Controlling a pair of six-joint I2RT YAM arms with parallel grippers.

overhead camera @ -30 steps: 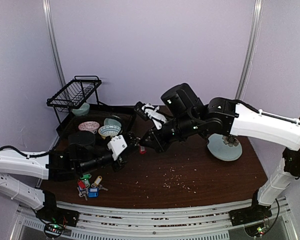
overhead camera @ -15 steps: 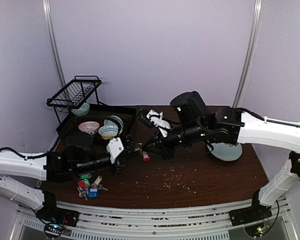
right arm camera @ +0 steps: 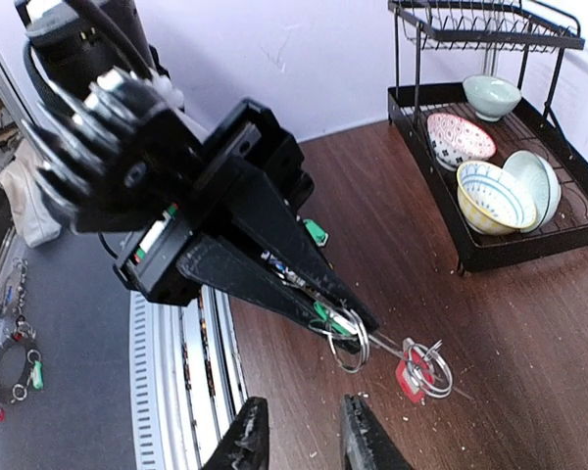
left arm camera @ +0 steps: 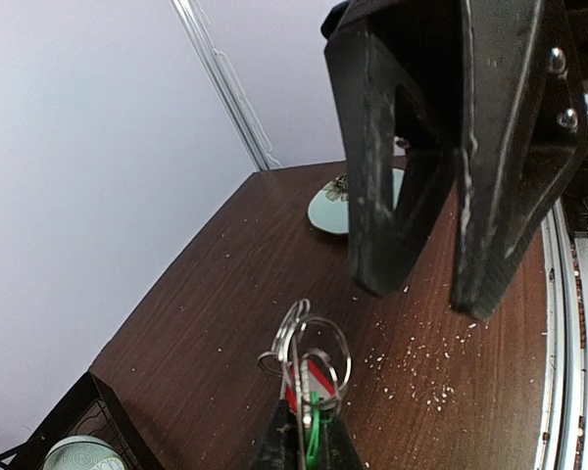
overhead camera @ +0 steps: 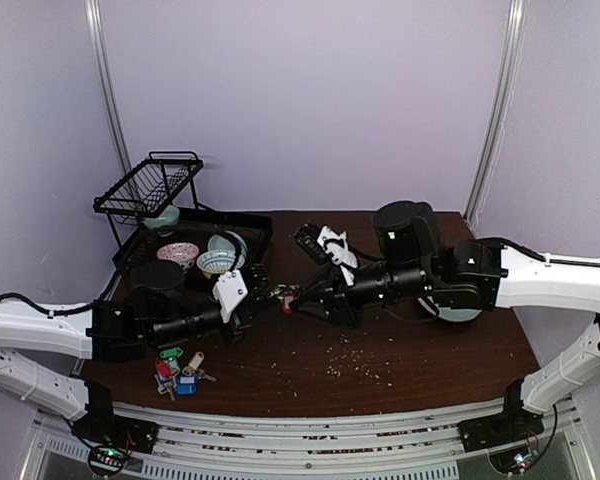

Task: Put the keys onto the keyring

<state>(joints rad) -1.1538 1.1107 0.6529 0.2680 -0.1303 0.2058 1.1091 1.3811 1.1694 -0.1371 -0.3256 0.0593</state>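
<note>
Backing off rightward since a second ago, my right gripper (right arm camera: 299,426) stands part-open and empty, apparently because the red-tagged key (right arm camera: 410,380) now hangs from the keyring (right arm camera: 345,338), which my left gripper (right arm camera: 365,321) clamps steady above the table (right arm camera: 529,343).

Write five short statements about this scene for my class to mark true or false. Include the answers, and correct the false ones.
1. The left end effector is clamped on a cluster of wire rings. True.
2. The right end effector is shut on a key. False: its jaws stand apart with nothing between them.
3. A red tag hangs from the wire rings. True.
4. The dish rack is empty. False: it holds several bowls.
5. Loose tagged keys lie on the table beside the left arm. True.
</note>
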